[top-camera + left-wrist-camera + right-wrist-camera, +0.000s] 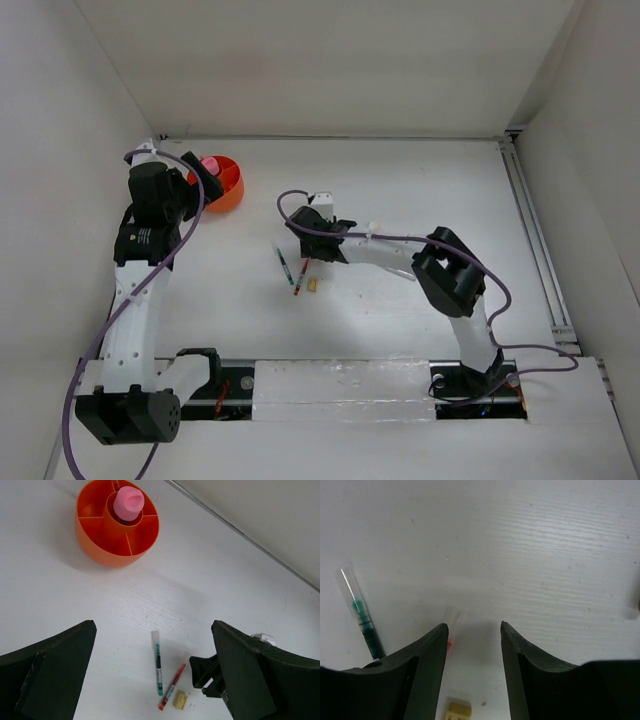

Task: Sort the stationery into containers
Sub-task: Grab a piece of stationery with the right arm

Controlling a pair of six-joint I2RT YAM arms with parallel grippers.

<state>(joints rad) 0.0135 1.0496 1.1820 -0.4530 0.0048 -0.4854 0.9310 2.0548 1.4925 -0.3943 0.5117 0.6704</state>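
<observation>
Right wrist view looks straight down on the red pen [452, 616], which lies flat on the white table [560, 550]. Its clear end pokes out between the two dark fingers of the right gripper [472, 626]. The jaws are partly open, one finger on each side of the pen, and they hold nothing yet. I think the gripper sits low like this so it can pinch the pen and lift it. The green pen [362, 622] lies just beside the red one, on the left of this view, and a small tan eraser [457, 711] lies close by at the bottom. All three are near each other, so a closing finger could bump the green pen or the eraser. The orange tub [100, 555] stands well apart from the pens, near the far left corner of the table. A pink-capped tube [128, 502] stands upright in its middle cup, and the sections around it look open for more things. The left gripper [154, 625] hangs above the table at the left side of the tub, with its jaws wide and nothing in them. The table between the pens and the tub is bare, so there is room to carry a pen across. White walls stand close to the tub, so room there is tight.
</observation>
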